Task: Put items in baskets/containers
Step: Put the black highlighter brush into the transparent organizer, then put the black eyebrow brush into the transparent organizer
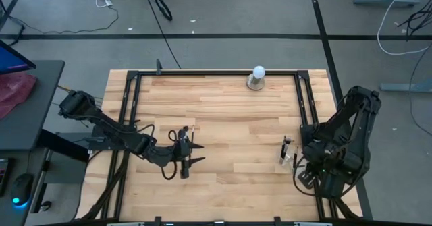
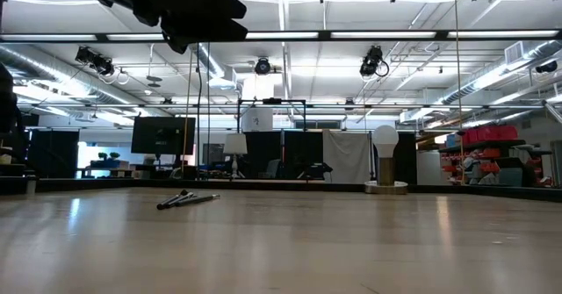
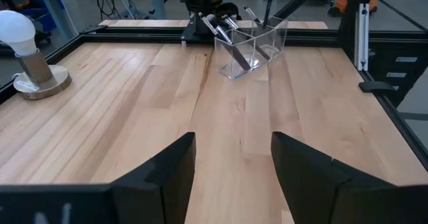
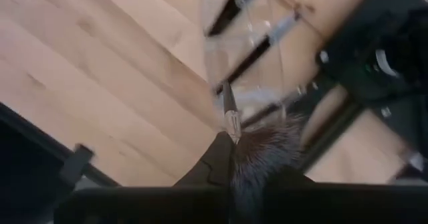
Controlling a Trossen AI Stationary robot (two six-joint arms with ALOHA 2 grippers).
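The clear organiser (image 3: 251, 47) stands near the table's right edge (image 1: 288, 150), with several dark brushes leaning upright in it. My right gripper (image 4: 231, 158) hangs just over it, shut on a brush with fluffy dark bristles (image 4: 267, 154). A few more brushes (image 2: 186, 199) lie flat on the table left of centre. My left gripper (image 3: 233, 177) is open and hovers above the table's middle left (image 1: 200, 154), pointing toward the organiser and touching nothing. My right gripper pinches the brush between its two fingers, close to the metal ferrule (image 4: 233, 125) at the bristle end. The fingers come from above. The thin handle (image 4: 227, 98) points away from them, down toward the organiser's open top (image 4: 261, 70), and the brush is lifted clear.
A white light bulb on a round metal base (image 1: 257, 77) stands at the table's far edge (image 3: 27, 50). A black frame rail (image 1: 202, 73) runs around the wooden top. Bare wood lies between my left gripper and the organiser.
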